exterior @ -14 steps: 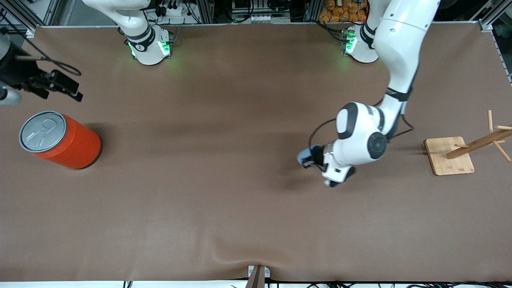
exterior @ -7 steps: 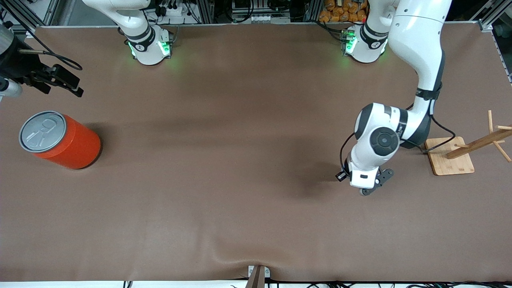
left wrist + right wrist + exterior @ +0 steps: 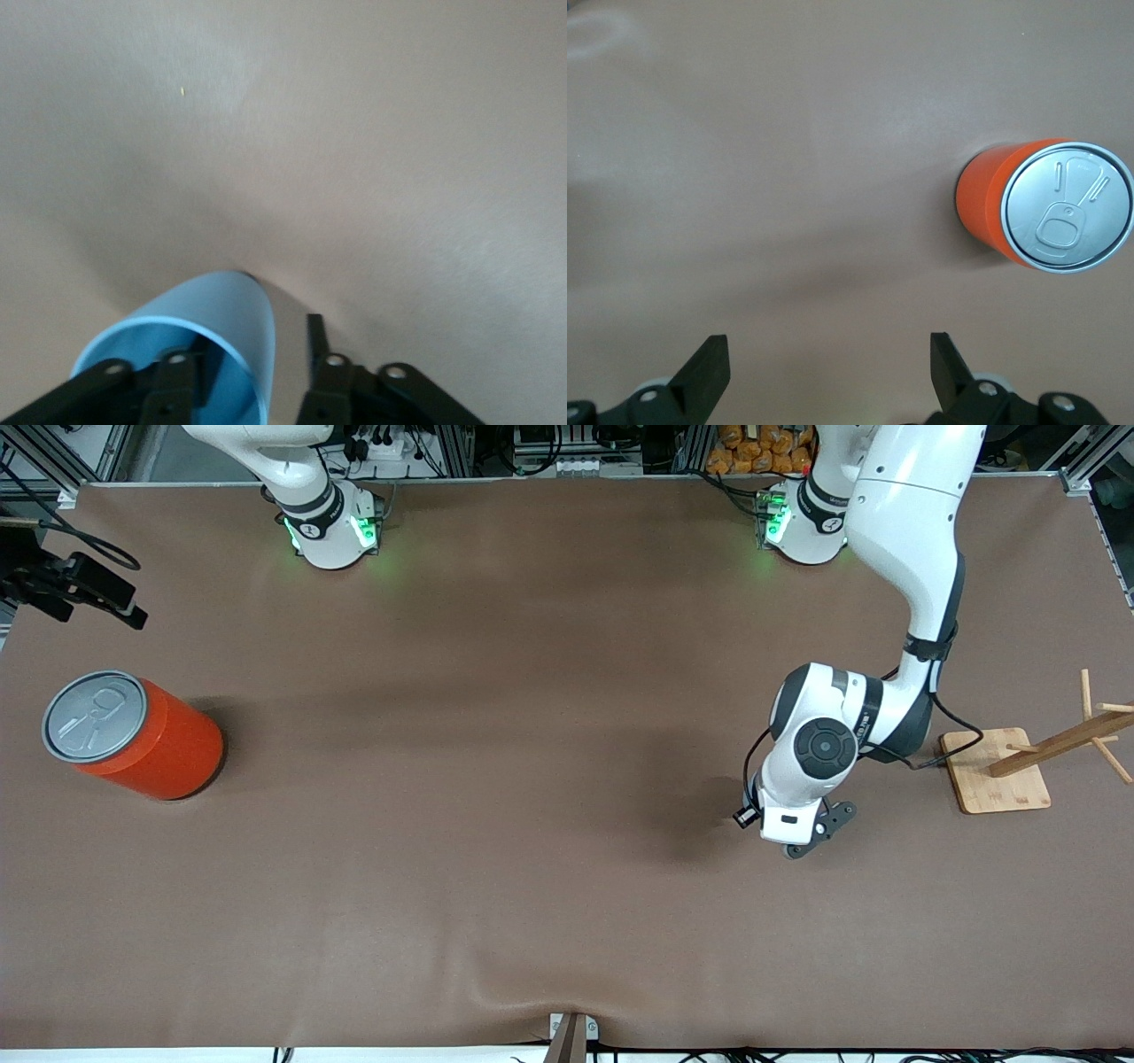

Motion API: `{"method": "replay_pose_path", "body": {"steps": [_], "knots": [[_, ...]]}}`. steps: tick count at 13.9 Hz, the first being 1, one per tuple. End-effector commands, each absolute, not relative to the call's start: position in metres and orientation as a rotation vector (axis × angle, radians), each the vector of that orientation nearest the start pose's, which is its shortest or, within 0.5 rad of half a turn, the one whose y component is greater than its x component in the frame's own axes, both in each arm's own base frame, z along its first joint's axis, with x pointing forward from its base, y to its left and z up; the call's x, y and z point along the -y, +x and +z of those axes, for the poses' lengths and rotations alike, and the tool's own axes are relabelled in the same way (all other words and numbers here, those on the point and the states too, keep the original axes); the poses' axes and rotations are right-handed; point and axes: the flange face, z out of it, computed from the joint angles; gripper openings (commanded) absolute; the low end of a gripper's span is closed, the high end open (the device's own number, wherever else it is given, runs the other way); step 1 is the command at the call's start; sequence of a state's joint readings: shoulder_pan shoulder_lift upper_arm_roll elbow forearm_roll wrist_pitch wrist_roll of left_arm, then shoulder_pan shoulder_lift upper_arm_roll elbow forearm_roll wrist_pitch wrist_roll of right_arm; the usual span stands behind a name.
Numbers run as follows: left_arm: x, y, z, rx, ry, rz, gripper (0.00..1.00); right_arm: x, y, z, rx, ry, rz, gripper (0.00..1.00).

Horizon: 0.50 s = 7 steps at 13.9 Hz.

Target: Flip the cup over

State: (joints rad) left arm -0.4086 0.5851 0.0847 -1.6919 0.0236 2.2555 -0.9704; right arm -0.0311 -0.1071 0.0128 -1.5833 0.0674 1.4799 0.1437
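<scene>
Where it showed earlier, cup (image 3: pixel 217 332) now hidden under left hand (image 3: pixel 802 841), mouth up.

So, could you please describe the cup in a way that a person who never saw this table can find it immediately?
Start at the wooden rack at the left arm's end of the brown table; the left gripper hangs just beside it. The cup sits in its jaws, one finger inside the rim and one outside. It is small, light blue and tapered, unlike the big orange-red can at the right arm's end.
</scene>
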Motion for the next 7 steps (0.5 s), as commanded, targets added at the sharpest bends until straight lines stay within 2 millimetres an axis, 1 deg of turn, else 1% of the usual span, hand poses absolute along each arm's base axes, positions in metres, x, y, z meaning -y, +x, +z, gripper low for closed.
{"method": "replay_pose_path", "body": {"steps": [1,2,3,4,5,6,7], "knots": [[0.212,0.64,0.319,0.954,-2.94,-0.122,1.0,-0.002,0.514,0.673,-0.207,-3.042,0.003,1.0],[0.207,0.636,0.347,0.957,-2.936,-0.116,1.0,-0.002,0.514,0.672,-0.207,-3.042,0.008,1.0],[0.203,0.629,0.381,0.918,-2.95,-0.109,1.0,-0.003,0.514,0.672,-0.205,-3.043,0.006,1.0],[0.19,0.623,0.412,0.86,-2.964,-0.098,1.0,-0.002,0.514,0.672,-0.207,-3.042,0.006,1.0],[0.171,0.618,0.439,0.807,-2.978,-0.084,1.0,-0.003,0.514,0.672,-0.202,-3.043,0.006,1.0],[0.152,0.612,0.46,0.752,-2.99,-0.066,1.0,-0.003,0.514,0.672,-0.202,-3.043,0.003,1.0],[0.136,0.608,0.474,0.704,-2.999,-0.053,1.0,-0.005,0.514,0.672,-0.197,-3.041,0.004,1.0]]}}
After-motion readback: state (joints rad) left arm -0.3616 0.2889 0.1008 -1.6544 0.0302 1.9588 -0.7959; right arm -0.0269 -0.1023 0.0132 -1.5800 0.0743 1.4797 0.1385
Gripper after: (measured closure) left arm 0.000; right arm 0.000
